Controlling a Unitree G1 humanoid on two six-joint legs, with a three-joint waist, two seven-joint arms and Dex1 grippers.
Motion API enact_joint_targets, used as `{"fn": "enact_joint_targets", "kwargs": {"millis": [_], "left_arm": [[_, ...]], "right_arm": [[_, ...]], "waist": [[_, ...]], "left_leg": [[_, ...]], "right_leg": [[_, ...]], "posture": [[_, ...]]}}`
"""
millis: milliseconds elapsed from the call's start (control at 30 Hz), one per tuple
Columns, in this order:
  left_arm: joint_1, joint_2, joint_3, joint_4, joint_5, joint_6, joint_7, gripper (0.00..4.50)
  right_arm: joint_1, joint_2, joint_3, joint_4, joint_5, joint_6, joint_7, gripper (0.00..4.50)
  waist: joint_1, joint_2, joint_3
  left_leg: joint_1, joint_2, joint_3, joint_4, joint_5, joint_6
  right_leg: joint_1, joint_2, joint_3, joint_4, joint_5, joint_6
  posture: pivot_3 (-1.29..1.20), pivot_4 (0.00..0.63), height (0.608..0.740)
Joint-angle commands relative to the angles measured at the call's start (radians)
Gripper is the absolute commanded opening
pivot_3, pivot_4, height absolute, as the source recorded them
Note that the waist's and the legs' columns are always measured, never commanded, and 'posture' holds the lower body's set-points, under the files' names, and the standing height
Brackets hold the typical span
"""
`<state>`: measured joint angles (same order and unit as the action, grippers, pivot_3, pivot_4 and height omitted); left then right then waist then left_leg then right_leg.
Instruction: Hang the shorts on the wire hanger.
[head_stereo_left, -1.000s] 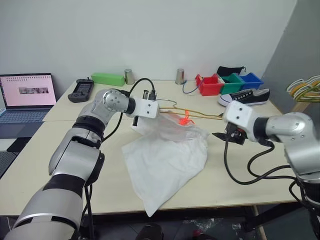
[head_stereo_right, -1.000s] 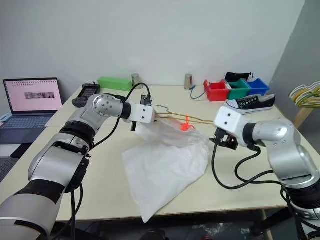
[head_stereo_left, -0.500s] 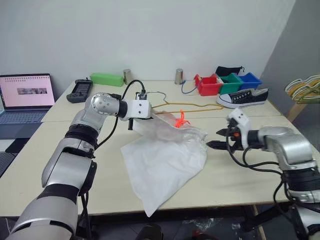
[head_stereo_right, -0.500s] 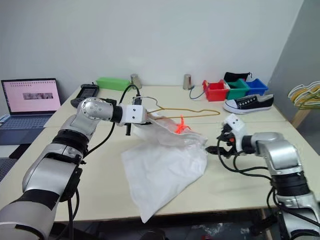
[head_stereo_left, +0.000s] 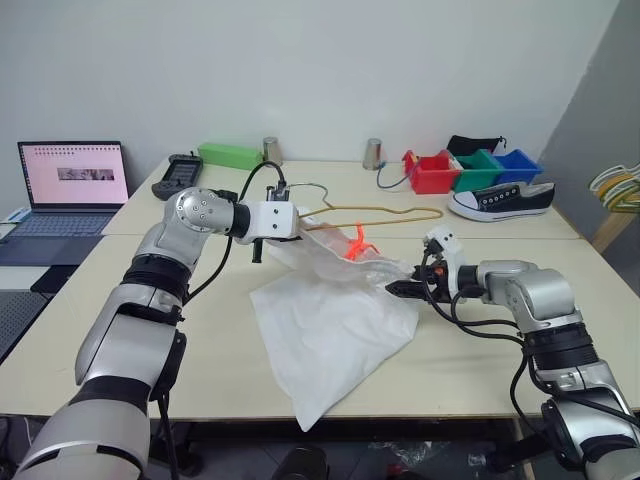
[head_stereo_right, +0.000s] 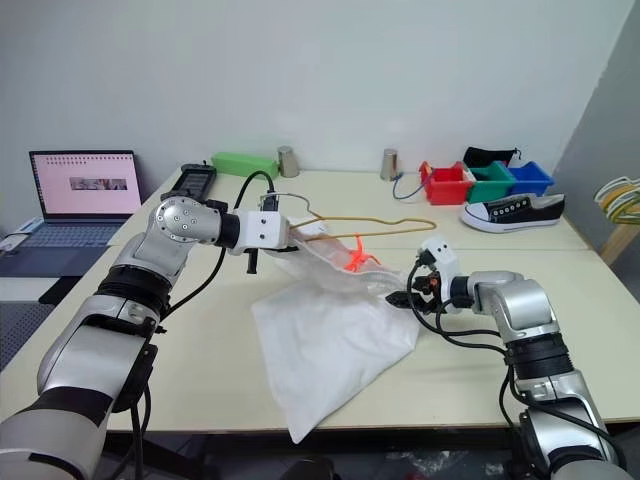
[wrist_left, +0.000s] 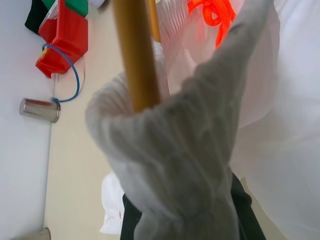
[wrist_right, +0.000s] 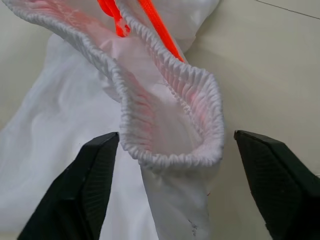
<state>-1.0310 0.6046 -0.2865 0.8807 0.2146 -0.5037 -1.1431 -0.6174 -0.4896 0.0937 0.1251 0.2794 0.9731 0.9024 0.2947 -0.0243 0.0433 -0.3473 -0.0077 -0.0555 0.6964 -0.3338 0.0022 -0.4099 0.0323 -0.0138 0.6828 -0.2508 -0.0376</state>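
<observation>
The wire hanger (head_stereo_left: 375, 212) lies roughly level above the table (head_stereo_left: 120, 330), its long axis running across from the left gripper (head_stereo_left: 283, 222) toward the right, with the small hook at the left end. The shorts (head_stereo_left: 335, 320) hang from its left part: the gathered waistband is bunched up at the hanger and the fabric spreads down toward the table's near edge, one corner drooping over it. An orange drawstring (head_stereo_left: 360, 240) sits at the waistband.

The left gripper is clamped shut on the hanger and a fold of waistband together; its fingers are mostly buried under cloth in the left wrist view, which shows the gold wire (wrist_left: 134, 55) running out of the fabric. The right gripper (wrist_right: 172, 185) stands wide apart, holding nothing, with the loose waistband loop (wrist_right: 170, 115) lying between its two fingers (wrist_right: 95, 180). From the head views this gripper (head_stereo_left: 408, 290) sits at the shorts' right edge, and whether it touches the cloth is hard to make out
</observation>
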Motion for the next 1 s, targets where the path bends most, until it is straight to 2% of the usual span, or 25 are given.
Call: {"fn": "enact_joint_targets", "kwargs": {"millis": [33,400,533,833,1000], "left_arm": [[-0.011,0.014,0.028,-0.040,-0.022,0.002,0.013,0.04],[-0.029,0.012,0.019,-0.014,-0.005,-0.019,0.028,0.04],[-0.022,0.015,0.021,-0.022,-0.018,-0.003,0.007,0.04],[0.082,0.099,0.002,-0.159,-0.091,0.116,-0.271,0.04],[0.081,0.108,-0.020,-0.149,-0.033,0.117,-0.230,0.04]], "right_arm": [[-0.014,-0.023,-0.027,-0.025,0.023,-0.017,-0.008,2.85],[0.000,-0.046,-0.054,-0.055,0.066,-0.003,-0.021,0.14],[0.012,-0.071,-0.043,-0.088,0.060,-0.038,-0.026,0.05],[0.032,-0.209,-0.003,-0.170,-0.023,-0.161,-0.027,0.05],[0.035,-0.250,0.014,-0.222,-0.024,-0.180,-0.025,0.05]], "waist": [[0.005,0.000,0.000],[0.005,0.000,0.000],[0.006,0.000,0.000],[0.003,0.000,0.000],[0.005,0.000,0.000]], "left_leg": [[0.000,0.000,0.000,0.000,0.000,0.000],[0.000,0.000,0.000,0.000,0.000,0.000],[0.000,0.000,0.000,0.000,0.000,0.000],[0.000,0.001,0.000,0.000,0.000,0.000],[0.000,0.001,0.000,0.000,0.000,0.000]], "right_leg": [[0.000,0.000,0.000,0.000,0.000,0.000],[0.000,0.000,0.000,0.000,0.000,0.000],[0.000,0.000,0.000,0.000,0.000,0.000],[0.000,0.001,0.000,0.000,0.000,0.000],[0.000,0.001,0.000,-0.001,0.000,0.000]], "posture": [[0.40,0.000,0.740],[0.38,0.000,0.740],[0.38,0.000,0.740],[0.37,0.000,0.740],[0.37,0.000,0.740]]}}
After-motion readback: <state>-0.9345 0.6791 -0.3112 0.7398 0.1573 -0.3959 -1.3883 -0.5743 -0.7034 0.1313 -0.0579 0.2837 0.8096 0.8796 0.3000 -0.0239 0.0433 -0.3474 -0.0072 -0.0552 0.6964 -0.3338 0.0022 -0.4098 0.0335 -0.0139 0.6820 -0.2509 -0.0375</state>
